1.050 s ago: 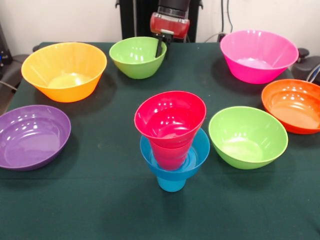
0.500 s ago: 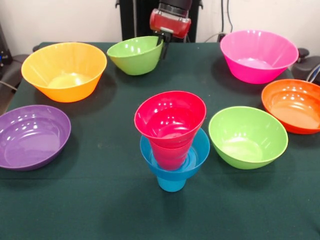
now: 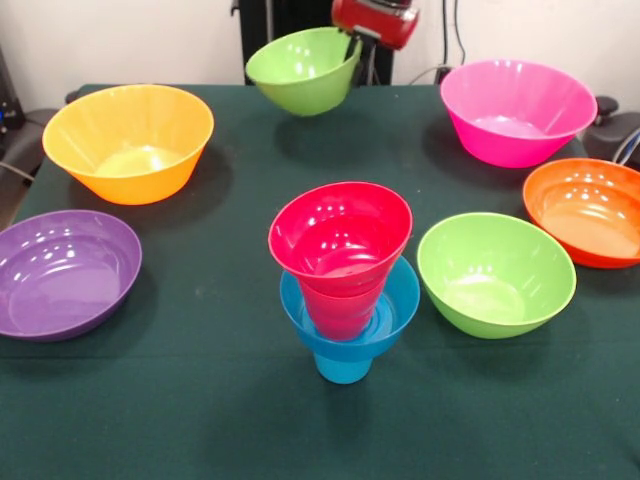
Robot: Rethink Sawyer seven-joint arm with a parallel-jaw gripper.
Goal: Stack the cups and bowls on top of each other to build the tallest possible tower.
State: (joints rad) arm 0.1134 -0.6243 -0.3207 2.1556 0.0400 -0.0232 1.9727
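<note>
Gripper (image 3: 352, 44) pinches tilted lime green bowl's (image 3: 300, 72) rim.

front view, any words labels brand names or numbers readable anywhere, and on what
None can be read in the front view.
The bowls, such as the lifted lime green bowl held by the gripper, carry no print.
The tower of cups and a small bowl is plain coloured plastic.
The green table cover bears no marking.
The gripper's red housing shows no legible label.
</note>
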